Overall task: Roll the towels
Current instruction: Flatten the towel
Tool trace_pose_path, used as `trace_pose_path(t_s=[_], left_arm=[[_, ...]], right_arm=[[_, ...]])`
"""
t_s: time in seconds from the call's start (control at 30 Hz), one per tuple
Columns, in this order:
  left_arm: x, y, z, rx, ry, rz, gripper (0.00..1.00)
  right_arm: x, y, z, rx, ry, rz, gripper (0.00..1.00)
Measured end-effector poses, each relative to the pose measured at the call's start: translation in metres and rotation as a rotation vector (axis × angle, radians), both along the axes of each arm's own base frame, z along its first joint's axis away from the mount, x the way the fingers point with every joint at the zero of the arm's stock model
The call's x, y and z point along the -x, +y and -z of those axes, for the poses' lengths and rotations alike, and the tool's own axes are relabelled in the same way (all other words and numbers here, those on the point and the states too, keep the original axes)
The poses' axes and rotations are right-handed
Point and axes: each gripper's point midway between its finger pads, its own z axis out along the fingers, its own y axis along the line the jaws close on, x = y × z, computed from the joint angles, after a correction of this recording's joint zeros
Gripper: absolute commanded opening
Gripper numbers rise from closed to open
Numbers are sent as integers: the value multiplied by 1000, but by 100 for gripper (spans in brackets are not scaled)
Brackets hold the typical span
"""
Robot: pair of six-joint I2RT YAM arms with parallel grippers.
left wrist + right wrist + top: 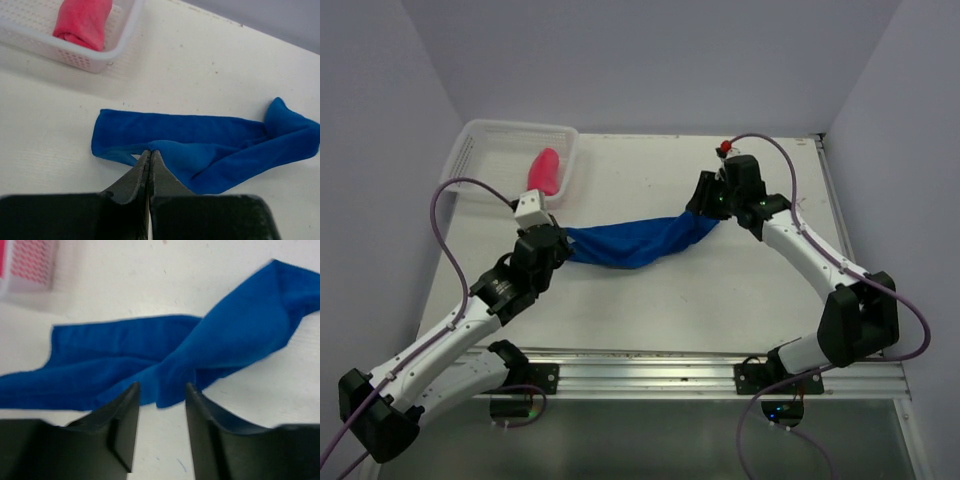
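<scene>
From above, my left claw point(563, 246) is sitting at the left end of the blue towel point(635, 243), and my right claw point(702, 212) is sitting at its right end. The towel is lying on the table point(650, 310) as a long, loosely bunched strip, sagging toward me in the middle between the two claws. The pink towel point(545, 172) is lying rolled up inside the white basket point(480, 130), which is standing at the far left corner of the table.

Through my left wrist camera, my left claw point(150, 155) is pressing its fingers flat together, with no gap showing, and it is pinching the near edge of the blue towel point(200, 140), where the cloth is puckering at the tips. The strip is running off to the right and folding over itself at the far end. Beyond it, the pink towel point(82, 22) is resting in the basket point(95, 62), well apart from the blue one.

Through my right wrist camera, my right claw point(161, 387) is standing with its fingers point(125, 415) apart, gripping nothing. A folded corner of the blue towel point(225, 340) is lying just at the gap between the tips, and the rest is spreading away both leftward and up to the right over the table point(150, 280). The basket point(30, 282) is showing blurred at the top left.
</scene>
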Motion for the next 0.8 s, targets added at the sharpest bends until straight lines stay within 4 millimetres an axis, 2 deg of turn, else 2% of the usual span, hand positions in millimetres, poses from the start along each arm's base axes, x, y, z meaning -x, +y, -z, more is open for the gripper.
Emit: trace_pose_path(t_s=[0.1, 0.2, 0.23, 0.33, 0.47, 0.53, 0.63, 0.8], left_arm=[[7, 3, 29, -20, 59, 1, 0], [17, 10, 51, -39, 108, -9, 0], [19, 11, 54, -40, 117, -11, 0], [22, 14, 57, -36, 127, -22, 0], [24, 16, 62, -35, 137, -29, 0], [26, 17, 67, -41, 153, -32, 0], [26, 17, 71, -48, 164, -34, 0], [27, 18, 74, -52, 169, -34, 0]], right_arm=[[16, -5, 36, 37, 91, -14, 52], [23, -12, 49, 55, 129, -3, 47], [22, -16, 50, 57, 132, 7, 40], [19, -28, 51, 49, 132, 49, 28], [21, -43, 67, 28, 164, 111, 24], [25, -48, 81, 18, 197, 140, 24], [28, -55, 102, 0, 250, 182, 32], [22, -57, 125, -36, 306, 215, 37]])
